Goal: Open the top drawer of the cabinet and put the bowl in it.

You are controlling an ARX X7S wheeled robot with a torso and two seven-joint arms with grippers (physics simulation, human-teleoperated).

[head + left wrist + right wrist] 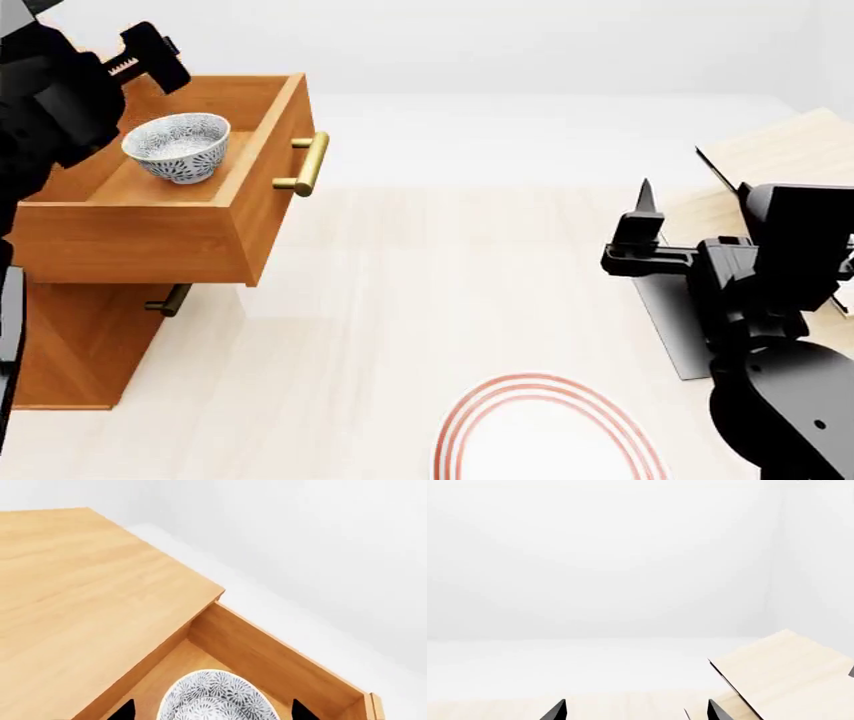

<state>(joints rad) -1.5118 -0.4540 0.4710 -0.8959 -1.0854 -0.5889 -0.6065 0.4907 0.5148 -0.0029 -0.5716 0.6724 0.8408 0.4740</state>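
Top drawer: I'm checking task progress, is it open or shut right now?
Open: the top drawer juts out from the cabinet, with the bowl upright inside.

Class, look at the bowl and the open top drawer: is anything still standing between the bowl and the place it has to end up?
Nothing visible does. The bowl already sits inside the pulled-out top drawer of the cabinet, upright on the drawer floor. The left gripper is open, its fingertips either side of the bowl and apparently not gripping it.

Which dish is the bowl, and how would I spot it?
Find the orange-brown cabinet; its top drawer stands pulled out. The bowl sits inside it: small, round, deep, with blue-grey speckles, unlike the flat red-ringed plate on the floor.
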